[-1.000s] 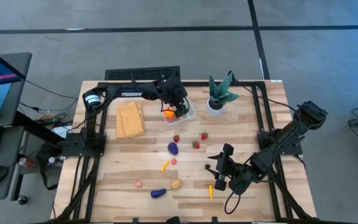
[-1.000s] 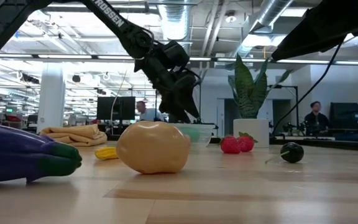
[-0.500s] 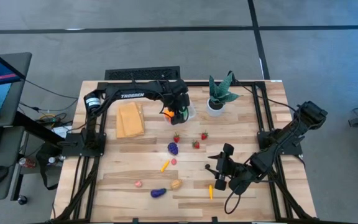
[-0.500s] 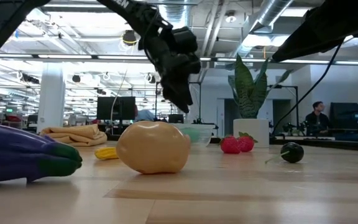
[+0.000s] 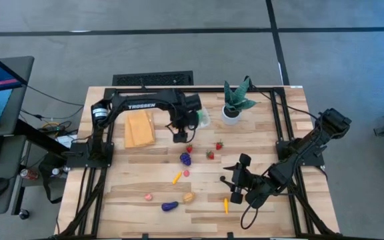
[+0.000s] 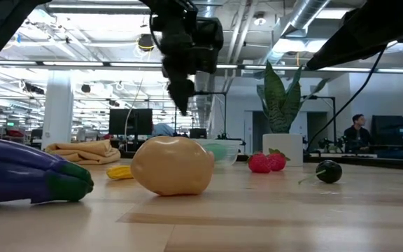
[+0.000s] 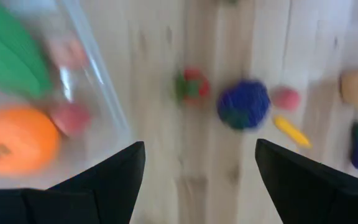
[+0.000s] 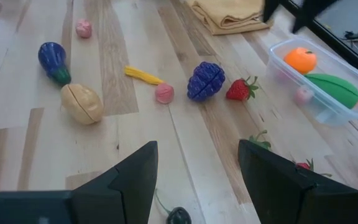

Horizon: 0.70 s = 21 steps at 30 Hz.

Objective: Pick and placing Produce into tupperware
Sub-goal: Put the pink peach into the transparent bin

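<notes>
While the left gripper [image 5: 180, 135] hangs in the air with its fingers spread wide and nothing between them, it sits just left of the clear tub [image 5: 202, 119] at the far middle of the table [image 5: 259, 143], between the tub and the folded tan cloth [image 5: 139, 128]. In the right wrist view the tub [image 8: 328, 81] holds an orange fruit [image 8: 300, 60], a long green piece [image 8: 334, 88] and a small pink bit [image 8: 303, 94]; the left wrist view shows the same orange [image 7: 18, 138] and green piece [image 7: 11, 59] through the tub's clear wall.

On the bare wood nearer the middle lie a strawberry [image 5: 189, 148], a bunch of purple grapes [image 5: 186, 159] just beside it, and two more strawberries [image 5: 219, 145] [image 5: 210, 155] a little to the right. Nearer still are a small pink piece [image 5: 186, 173], a thin yellow-orange piece [image 5: 177, 178], a pink bit [image 5: 149, 197], a dark eggplant [image 5: 170, 207], a tan piece [image 5: 189, 197] and an orange piece [image 5: 225, 205] by the near edge.

The right gripper [image 5: 237, 181] hangs well above the near right part of the table, fingers wide apart and empty, with a small dark round thing [image 8: 179, 216] just in front of them. A spiky green plant [image 5: 235, 100] in a white pot stands just right of the tub.
</notes>
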Tool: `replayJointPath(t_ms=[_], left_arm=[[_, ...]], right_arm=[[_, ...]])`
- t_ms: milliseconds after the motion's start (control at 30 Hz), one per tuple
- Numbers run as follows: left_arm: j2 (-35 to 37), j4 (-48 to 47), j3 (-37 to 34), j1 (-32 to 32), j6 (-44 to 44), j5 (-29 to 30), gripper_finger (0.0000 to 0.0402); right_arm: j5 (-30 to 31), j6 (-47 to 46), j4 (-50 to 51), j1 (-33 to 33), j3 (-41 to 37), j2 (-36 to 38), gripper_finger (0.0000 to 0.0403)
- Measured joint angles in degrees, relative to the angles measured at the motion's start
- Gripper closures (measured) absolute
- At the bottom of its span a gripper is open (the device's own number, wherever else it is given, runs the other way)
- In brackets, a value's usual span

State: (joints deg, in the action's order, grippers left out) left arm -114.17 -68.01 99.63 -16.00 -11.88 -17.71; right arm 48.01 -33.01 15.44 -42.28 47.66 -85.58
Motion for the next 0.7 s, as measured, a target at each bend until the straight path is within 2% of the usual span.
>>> replayJointPath(t_ms=[167,500,700], left_arm=[[0.0,-8.1,0.0,1.9,3.1,0.0,0.0106],[0.0,-14.1,-0.7,9.2,6.1,0.5,0.0106],[0.0,-13.6,-2.6,14.9,8.1,6.2,0.0106]], right_arm=[[0.0,0.2,0.0,0.1,0.0,0.0,0.0187],[0.0,0.6,0.5,2.1,0.0,0.0,0.0187],[0.0,0.6,0.6,2.3,0.0,0.0,0.0187]])
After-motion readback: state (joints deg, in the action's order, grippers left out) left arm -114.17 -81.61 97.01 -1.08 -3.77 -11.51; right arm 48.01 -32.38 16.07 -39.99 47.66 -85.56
